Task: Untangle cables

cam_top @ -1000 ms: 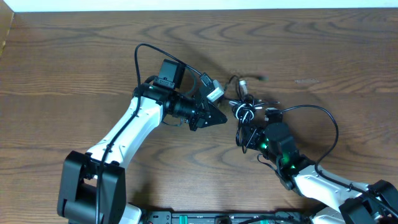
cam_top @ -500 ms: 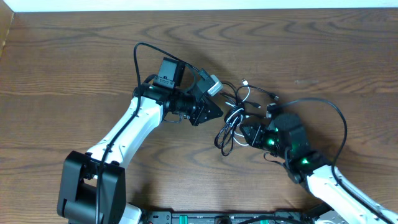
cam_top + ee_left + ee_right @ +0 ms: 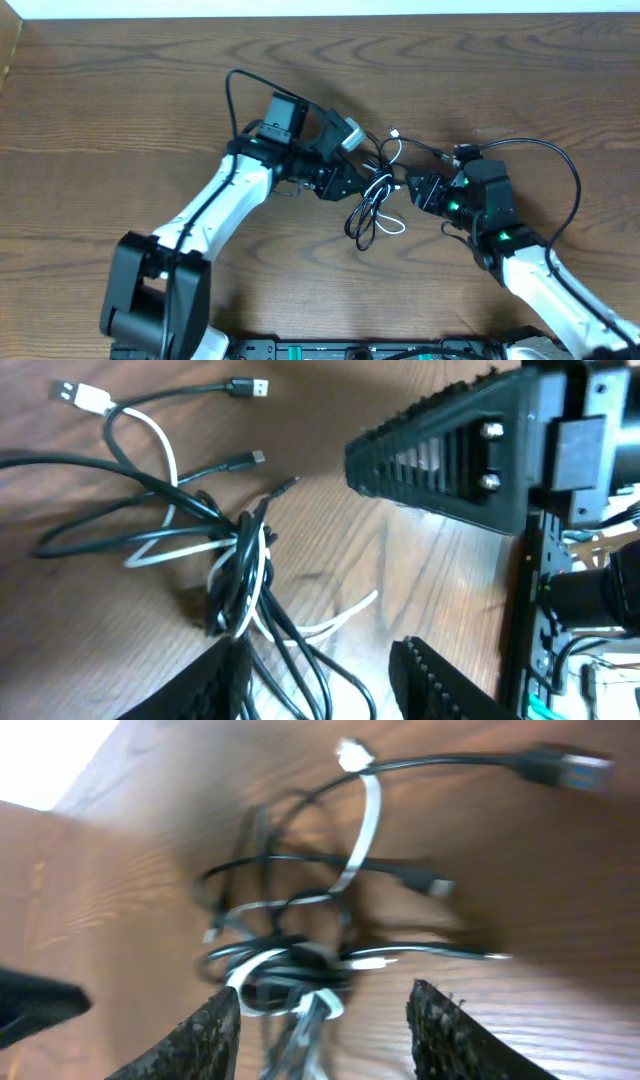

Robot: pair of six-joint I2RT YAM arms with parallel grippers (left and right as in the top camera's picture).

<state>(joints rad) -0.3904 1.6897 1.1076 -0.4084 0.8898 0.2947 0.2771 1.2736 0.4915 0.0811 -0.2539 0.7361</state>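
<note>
The left hand (image 3: 320, 695) has its fingers apart and grips nothing, with black strands lying loose between them. The right hand (image 3: 330, 1038) is also spread and empty. The cables (image 3: 372, 205) lie on the tabletop (image 3: 120, 100) between the 2 hands. Their knot (image 3: 240, 575) sits just ahead of each, and the bundle's long axis crosses the line joining them. The left hand looks nearer.

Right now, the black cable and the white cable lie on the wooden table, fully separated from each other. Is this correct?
Not fully separated. The white cable is wound together with the black cable in one knot, as the left wrist view shows. Both do lie on the wooden table.
</note>
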